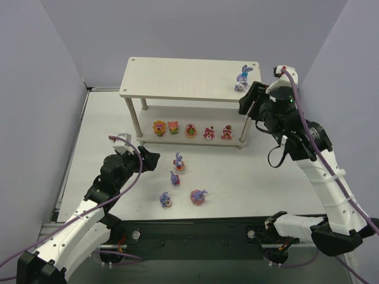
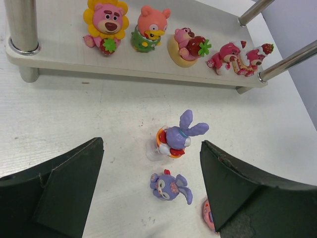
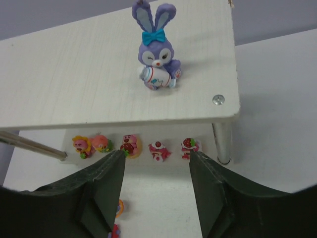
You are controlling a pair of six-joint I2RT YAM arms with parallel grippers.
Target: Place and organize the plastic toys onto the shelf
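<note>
Here, right gripper point(image 3: 156, 166) parted, empty, near bunny point(image 3: 157, 59); left gripper point(image 2: 151, 146) wide.

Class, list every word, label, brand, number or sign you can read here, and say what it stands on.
None can be read. The purple long-eared plastic bunny on the top tier of the pale wood-look shelf holds a white thing with coloured marks, too blurred to tell as writing.

On shelf point(image 1: 177, 77) top tier, far right end: 1 bunny point(image 1: 242, 78). On lower tier: 5 round toys point(image 1: 190, 131) in a row, L to R. On table point(image 1: 249, 177) in front of shelf, left of ctr: 4 bunnies point(image 1: 174, 178), loose cluster.
</note>
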